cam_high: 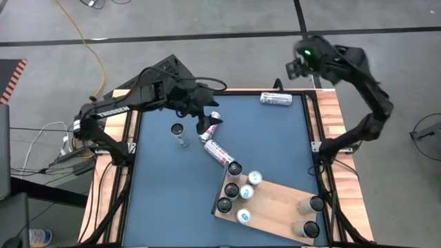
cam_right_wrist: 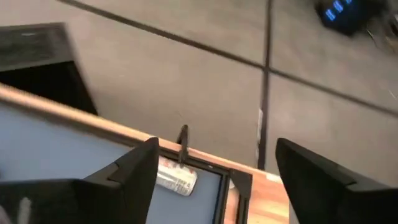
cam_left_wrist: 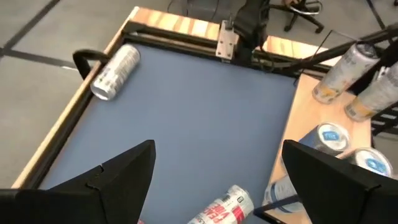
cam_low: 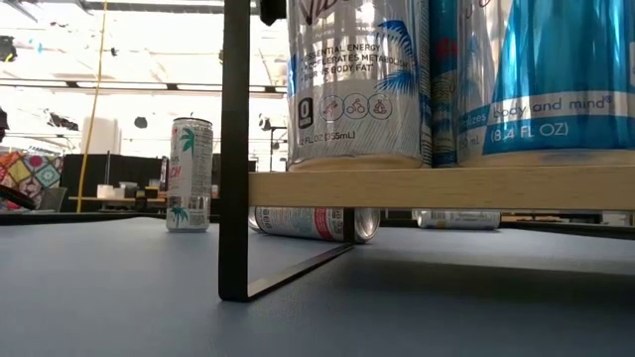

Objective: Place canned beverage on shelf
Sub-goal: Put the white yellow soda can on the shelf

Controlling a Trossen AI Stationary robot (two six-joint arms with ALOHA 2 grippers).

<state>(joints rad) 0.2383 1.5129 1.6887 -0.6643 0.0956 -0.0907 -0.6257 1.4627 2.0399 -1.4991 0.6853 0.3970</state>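
Note:
The shelf (cam_high: 275,200), a light wooden board on black legs, stands at the table's near right with several upright cans (cam_high: 238,191) on it. On the blue table one can stands upright (cam_high: 179,133). Two red-and-white cans lie on their sides (cam_high: 219,153) mid-table, and a silver one lies by the far edge (cam_high: 275,99). My left gripper (cam_high: 204,122) hangs open above the lying cans; one of them (cam_left_wrist: 227,208) shows between its fingers, lower down. My right gripper (cam_high: 295,67) is raised beyond the far right corner, open and holding nothing (cam_right_wrist: 216,144).
In the low view the shelf board (cam_low: 446,186) sits raised on a black leg (cam_low: 234,149); a lying can (cam_low: 313,223) shows beneath it. A wooden frame (cam_high: 331,117) borders the table. Bare blue tabletop lies at the near left (cam_high: 172,200).

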